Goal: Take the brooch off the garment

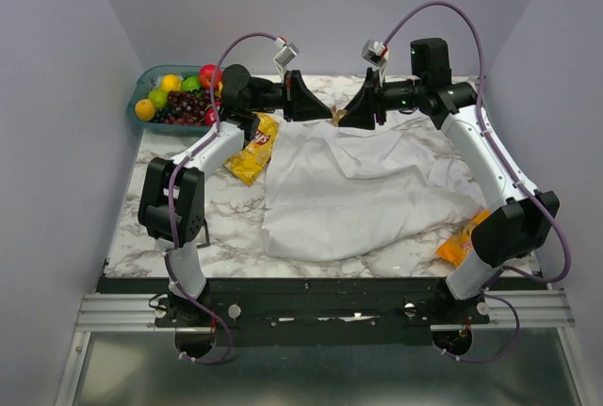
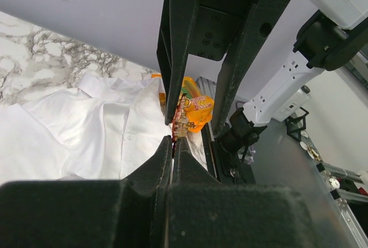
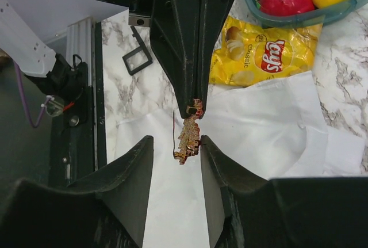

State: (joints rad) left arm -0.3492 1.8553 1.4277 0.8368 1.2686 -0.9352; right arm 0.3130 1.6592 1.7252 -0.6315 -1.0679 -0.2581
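Observation:
The brooch (image 3: pixel 188 136), a tiny orange-gold trinket with a thin pin, hangs in the air over the garment (image 3: pixel 270 127), a large white shirt spread mid-table (image 1: pixel 358 194). My left gripper (image 2: pixel 174 140) is shut on the brooch's upper end (image 2: pixel 183 120). My right gripper (image 3: pixel 175 141) faces it, open, with a finger on either side of the brooch, which hangs close against one of them. In the top view both grippers meet tip to tip at the shirt's far edge, left gripper (image 1: pixel 326 112) and right gripper (image 1: pixel 345 120), with the brooch (image 1: pixel 335 116) between them.
A teal fruit basket (image 1: pixel 151 73) stands at the back left. A yellow chip bag (image 1: pixel 252 152) lies by the shirt's left shoulder. An orange snack packet (image 1: pixel 464 241) lies at the front right by my right arm. Walls close in on three sides.

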